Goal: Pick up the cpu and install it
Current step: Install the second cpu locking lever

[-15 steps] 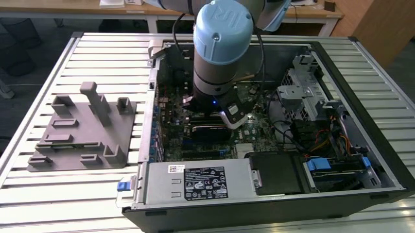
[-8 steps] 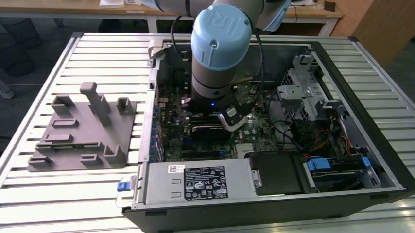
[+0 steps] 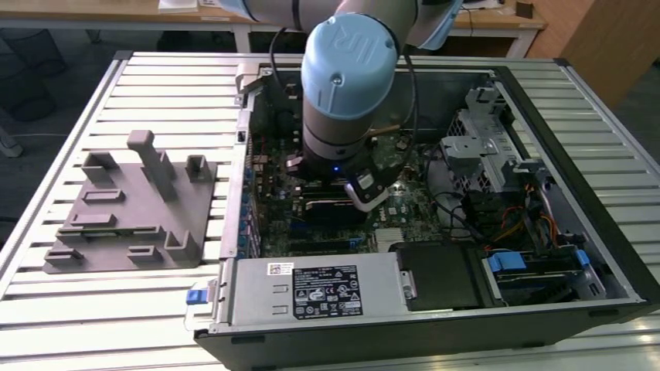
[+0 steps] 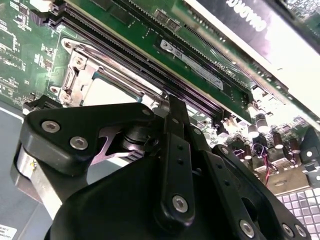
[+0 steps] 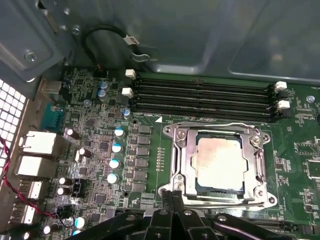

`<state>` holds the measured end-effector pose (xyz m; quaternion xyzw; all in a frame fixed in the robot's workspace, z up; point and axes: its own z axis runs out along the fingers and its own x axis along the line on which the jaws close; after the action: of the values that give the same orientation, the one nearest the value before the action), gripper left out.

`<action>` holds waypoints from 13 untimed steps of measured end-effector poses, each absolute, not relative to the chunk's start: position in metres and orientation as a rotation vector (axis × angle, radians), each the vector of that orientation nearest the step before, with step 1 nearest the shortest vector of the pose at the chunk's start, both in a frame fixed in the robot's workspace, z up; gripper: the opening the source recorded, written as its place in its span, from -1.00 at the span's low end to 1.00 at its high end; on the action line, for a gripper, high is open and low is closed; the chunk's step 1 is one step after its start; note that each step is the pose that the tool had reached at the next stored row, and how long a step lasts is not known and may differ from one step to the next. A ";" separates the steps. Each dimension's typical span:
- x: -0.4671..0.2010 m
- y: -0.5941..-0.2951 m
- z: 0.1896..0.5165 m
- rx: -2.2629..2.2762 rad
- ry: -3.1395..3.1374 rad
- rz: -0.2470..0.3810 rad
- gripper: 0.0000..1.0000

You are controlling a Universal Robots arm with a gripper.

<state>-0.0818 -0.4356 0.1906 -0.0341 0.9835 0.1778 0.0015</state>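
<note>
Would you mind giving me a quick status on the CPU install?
Gripper low over the motherboard, at the socket frame edge. CPU seated in the socket. Nothing on the CPU.

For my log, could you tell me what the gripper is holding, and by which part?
Nothing, it seems: the cpu sits in the motherboard socket, apart from the gripper beside it.

The arm point(image 3: 345, 85) has a pale blue round joint cap over a light grey cylindrical wrist, with a black cable at its 10 o'clock. The gripper point(image 4: 172, 150) is black, its linkage plates studded with silver screws.
</note>
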 end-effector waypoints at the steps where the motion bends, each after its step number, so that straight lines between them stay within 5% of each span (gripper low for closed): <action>1: -0.082 -0.436 0.190 -0.107 3.086 0.563 -0.79; 13: -0.085 -0.436 0.185 -0.107 3.078 0.601 -0.79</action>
<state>-0.0853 -0.4355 0.1854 -0.0342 0.9809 0.1915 0.0021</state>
